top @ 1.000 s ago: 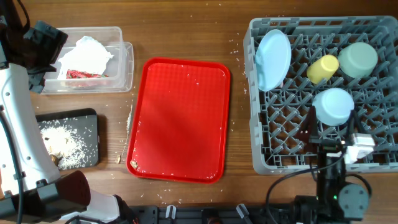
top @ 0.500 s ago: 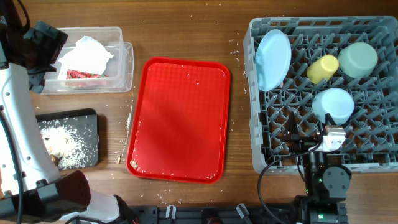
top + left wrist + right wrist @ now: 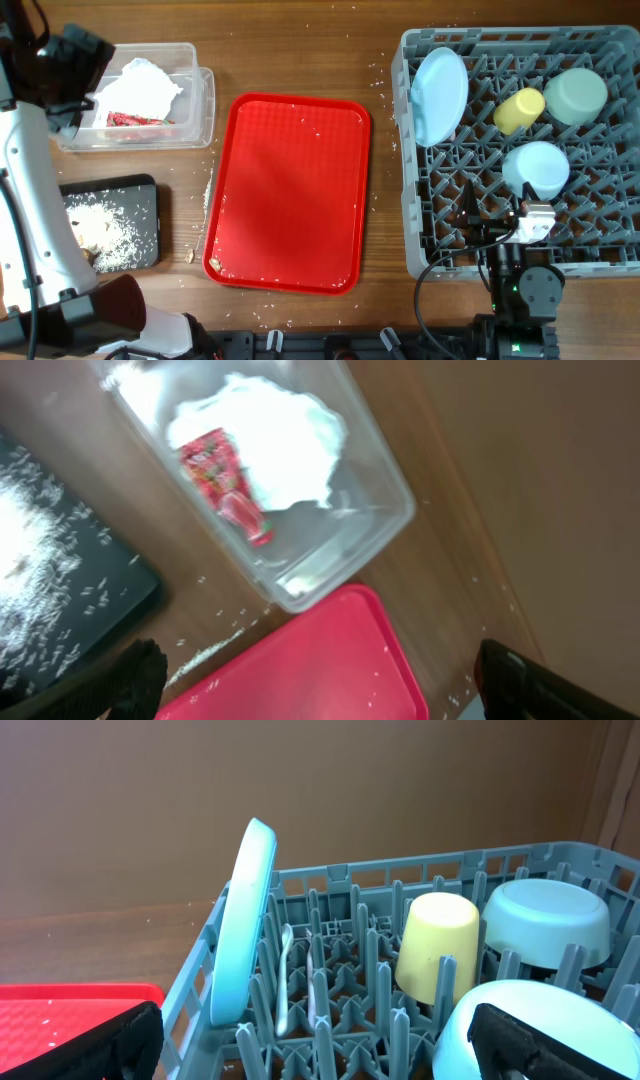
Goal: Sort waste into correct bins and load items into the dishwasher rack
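Basically sorting looks done: left gripper point(image 3: 325, 680) hangs wide open and empty, clear tub point(image 3: 385, 490) with napkins point(image 3: 270, 440) and red wrapper point(image 3: 225, 480) just ahead of it, right gripper point(image 3: 320, 1045) equally open, empty, loaded rack point(image 3: 330, 875) ahead, so next likely just pulling both clear.

Overhead: fixed above, looking straight down, far enough off to take in the whole table point(image 3: 382, 60), with the red tray point(image 3: 290, 190) near centre. Left wrist: up and to the left of the red tray, tilted down, fairly near. Frames the clear tub point(image 3: 385, 510) just past the tray's corner, a strip of the black tray point(image 3: 120, 588) and only that one corner of the red tray. Right wrist: low, to the right of the red tray, nearly level. Looks close in across the dishwasher rack point(image 3: 372, 872), with a sliver of the tray at lower left. Shared with overhead: tub and black tray in the left wrist view, rack in the right wrist view. Shared between the wrist views: red tray only.
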Controlling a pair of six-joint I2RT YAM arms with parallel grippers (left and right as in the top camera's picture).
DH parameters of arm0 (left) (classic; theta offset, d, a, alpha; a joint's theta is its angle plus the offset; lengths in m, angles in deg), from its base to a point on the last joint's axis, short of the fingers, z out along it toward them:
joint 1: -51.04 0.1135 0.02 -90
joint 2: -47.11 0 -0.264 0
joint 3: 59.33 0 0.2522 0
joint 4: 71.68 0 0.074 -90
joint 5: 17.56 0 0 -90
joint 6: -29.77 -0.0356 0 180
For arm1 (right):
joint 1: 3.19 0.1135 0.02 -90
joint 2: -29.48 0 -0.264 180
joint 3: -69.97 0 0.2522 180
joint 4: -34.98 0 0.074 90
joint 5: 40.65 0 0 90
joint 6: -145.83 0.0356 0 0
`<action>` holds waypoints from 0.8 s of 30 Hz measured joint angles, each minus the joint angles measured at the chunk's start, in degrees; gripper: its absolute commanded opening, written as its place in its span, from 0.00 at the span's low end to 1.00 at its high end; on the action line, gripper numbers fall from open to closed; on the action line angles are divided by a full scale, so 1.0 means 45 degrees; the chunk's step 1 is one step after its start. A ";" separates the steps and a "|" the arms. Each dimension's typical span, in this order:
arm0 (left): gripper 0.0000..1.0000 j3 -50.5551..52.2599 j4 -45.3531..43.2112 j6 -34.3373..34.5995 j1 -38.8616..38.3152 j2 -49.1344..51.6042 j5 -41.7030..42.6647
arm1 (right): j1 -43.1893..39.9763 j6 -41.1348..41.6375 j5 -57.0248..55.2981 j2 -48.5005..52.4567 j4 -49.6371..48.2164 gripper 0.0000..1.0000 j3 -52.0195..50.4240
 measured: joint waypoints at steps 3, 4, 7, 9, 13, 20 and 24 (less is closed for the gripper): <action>1.00 0.0083 -0.2050 -0.2837 -0.0850 0.0015 0.0204 | 0.0000 0.0000 0.0000 0.0010 0.0015 1.00 0.0000; 1.00 0.0107 -0.2424 -0.3730 -0.1010 0.0015 0.0248 | 0.0000 0.0000 0.0000 0.0010 0.0010 1.00 0.0000; 1.00 0.0146 -0.2773 -0.5280 -0.1064 -0.0029 0.0277 | 0.0000 0.0000 0.0000 0.0010 0.0015 1.00 0.0000; 1.00 0.0272 -0.2817 -0.5673 -0.1064 -0.0515 0.0277 | 0.0000 0.0000 0.0000 0.0010 0.0010 1.00 0.0000; 1.00 0.3157 -0.4920 -0.6241 -0.1093 -0.4167 0.0282 | 0.0000 0.0000 0.0000 0.0019 0.0000 1.00 0.0000; 1.00 1.7602 -1.5557 -0.7140 -0.2516 -1.1050 0.0393 | 0.0000 -0.0005 0.0010 0.0097 -0.0015 1.00 0.0000; 1.00 2.2119 -1.6747 -0.7247 -0.3113 -1.6320 0.0461 | 0.0000 -0.0005 0.0078 0.0097 0.0015 1.00 0.0000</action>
